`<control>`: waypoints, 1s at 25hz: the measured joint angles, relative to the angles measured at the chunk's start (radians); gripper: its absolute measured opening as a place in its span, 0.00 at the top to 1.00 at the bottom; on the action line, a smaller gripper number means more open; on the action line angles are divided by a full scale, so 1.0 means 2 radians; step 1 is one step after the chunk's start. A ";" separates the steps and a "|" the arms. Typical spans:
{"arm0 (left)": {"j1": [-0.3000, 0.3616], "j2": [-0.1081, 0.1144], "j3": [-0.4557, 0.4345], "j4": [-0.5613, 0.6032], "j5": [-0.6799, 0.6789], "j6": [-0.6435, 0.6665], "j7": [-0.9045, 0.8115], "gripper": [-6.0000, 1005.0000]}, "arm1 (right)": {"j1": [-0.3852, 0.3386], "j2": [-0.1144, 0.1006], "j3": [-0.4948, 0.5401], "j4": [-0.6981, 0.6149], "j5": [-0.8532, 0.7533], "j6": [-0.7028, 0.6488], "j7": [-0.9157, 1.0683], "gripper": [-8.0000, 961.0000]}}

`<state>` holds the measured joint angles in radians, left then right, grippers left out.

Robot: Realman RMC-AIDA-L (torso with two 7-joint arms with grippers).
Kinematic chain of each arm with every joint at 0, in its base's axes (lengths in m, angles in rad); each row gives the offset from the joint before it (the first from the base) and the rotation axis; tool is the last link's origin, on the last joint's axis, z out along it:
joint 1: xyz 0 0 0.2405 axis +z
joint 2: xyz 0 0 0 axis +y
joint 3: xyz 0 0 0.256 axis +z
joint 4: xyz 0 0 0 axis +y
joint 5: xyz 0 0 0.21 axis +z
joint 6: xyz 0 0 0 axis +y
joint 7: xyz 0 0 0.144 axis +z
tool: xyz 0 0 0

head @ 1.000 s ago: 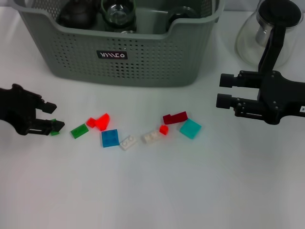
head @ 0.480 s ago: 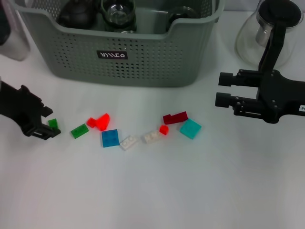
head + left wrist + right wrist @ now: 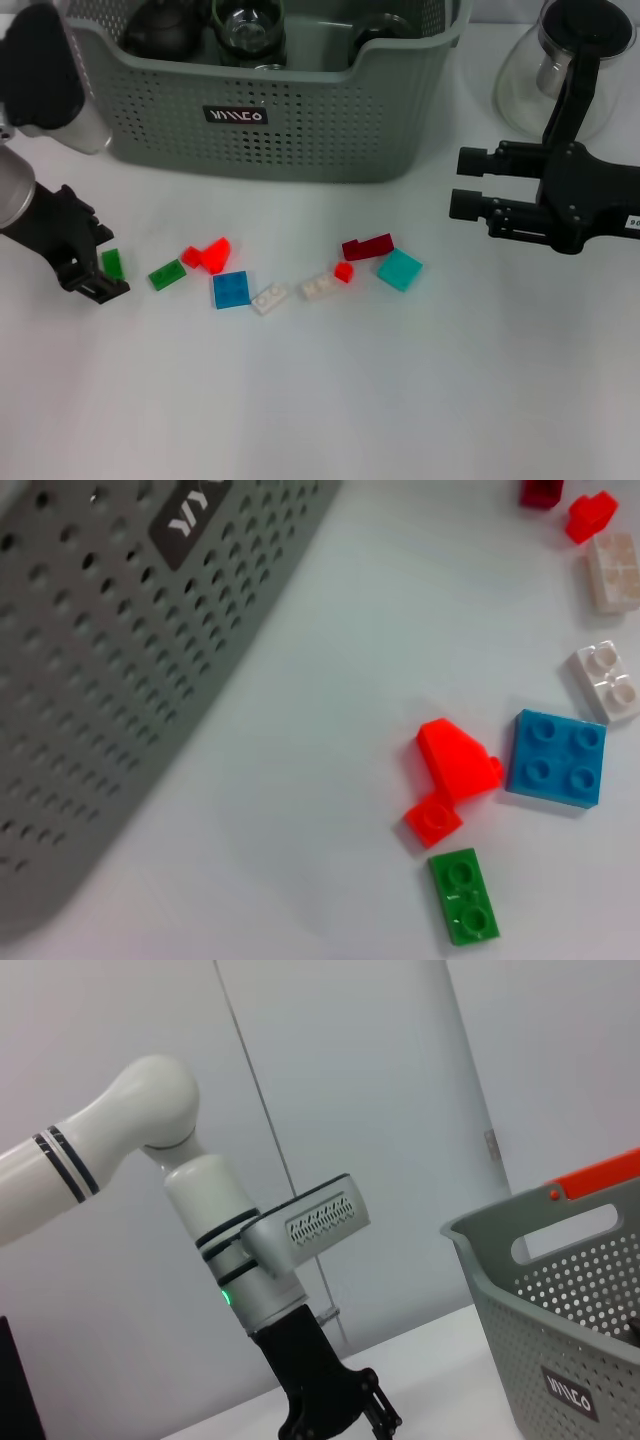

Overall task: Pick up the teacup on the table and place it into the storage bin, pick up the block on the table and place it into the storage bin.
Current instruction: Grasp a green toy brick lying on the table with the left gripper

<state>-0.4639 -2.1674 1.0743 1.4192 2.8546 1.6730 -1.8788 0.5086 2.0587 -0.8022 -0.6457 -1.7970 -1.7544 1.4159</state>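
Left pincer (image 3: pixel 103 272) clamped on one small green block (image 3: pixel 112 263) just above surface (image 3: pixel 320 400); nine blocks lie loose; storage bin (image 3: pixel 300 120) behind; right pincer (image 3: pixel 470 185) apart, idle

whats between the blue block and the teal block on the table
In the head view, between the blue block and the teal block lie two white blocks, then a small red block.

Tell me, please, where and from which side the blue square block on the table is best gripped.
Probably from straight above, fingers closing on two opposite side edges of the blue square block. It lies flat, studs up, so only its thin sides offer a grip. The white block sits close beside it; choose the other pair.
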 joint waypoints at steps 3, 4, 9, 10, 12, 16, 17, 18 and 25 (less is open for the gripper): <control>0.000 0.001 0.010 -0.004 0.000 -0.008 -0.005 0.31 | 0.000 0.000 0.000 0.000 0.000 0.000 0.001 0.36; 0.000 0.001 0.013 -0.006 0.000 -0.010 -0.007 0.31 | 0.000 0.000 0.000 0.000 0.000 0.000 0.001 0.36; -0.003 0.004 0.024 -0.022 0.001 -0.019 -0.016 0.31 | 0.000 0.000 0.000 0.000 0.000 0.000 0.002 0.36; -0.003 0.005 0.026 -0.024 0.001 -0.021 -0.017 0.31 | 0.000 0.000 0.000 0.000 0.000 0.000 0.002 0.36; -0.003 0.006 0.032 -0.029 0.001 -0.028 -0.022 0.31 | 0.000 0.000 0.000 0.000 0.000 0.001 0.002 0.36; -0.004 0.010 0.044 -0.042 0.002 -0.041 -0.033 0.32 | 0.001 0.000 0.000 0.000 0.000 0.001 0.002 0.36; -0.004 0.012 0.048 -0.046 0.002 -0.046 -0.037 0.32 | 0.001 0.000 0.000 0.000 -0.001 0.001 0.002 0.36; -0.004 0.014 0.052 -0.050 0.002 -0.049 -0.041 0.32 | 0.001 0.000 0.000 0.000 -0.001 0.001 0.002 0.36; -0.005 0.019 0.063 -0.062 0.002 -0.063 -0.048 0.32 | 0.000 0.000 0.000 0.000 -0.001 0.000 0.002 0.36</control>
<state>-0.4742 -2.1299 1.2002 1.2950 2.8579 1.5479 -1.9739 0.5091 2.0586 -0.8023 -0.6458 -1.7992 -1.7541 1.4199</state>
